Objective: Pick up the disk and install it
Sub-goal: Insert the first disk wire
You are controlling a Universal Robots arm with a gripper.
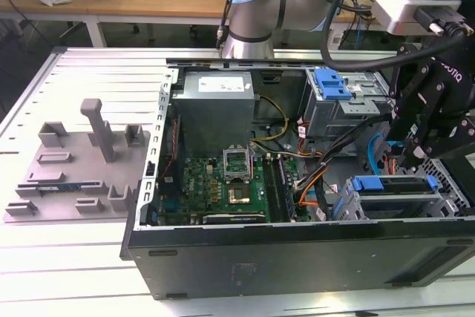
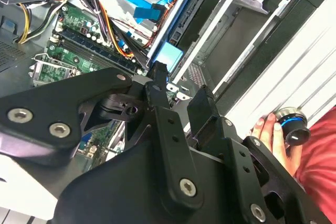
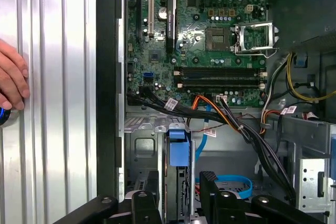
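The disk (image 1: 393,182) stands on edge in the drive cage (image 1: 447,200) at the near corner of the open computer case, on the exterior view's right. Its blue carrier frame shows along the top edge. My gripper (image 1: 415,156) hovers right above it and is open. In the first wrist view the blue carrier tab (image 3: 177,149) lies between the two black fingers (image 3: 210,181), with a gap on each side. In the second wrist view the gripper (image 2: 180,81) points at the same blue tab (image 2: 169,56) in the cage slot.
Bundled cables (image 1: 319,176) run between the cage and the motherboard (image 1: 223,180). A second cage holding a blue carrier (image 1: 330,84) sits at the back. A grey fixture plate (image 1: 74,172) lies left of the case. A person's hand (image 2: 270,129) holding a small knob rests beside the case.
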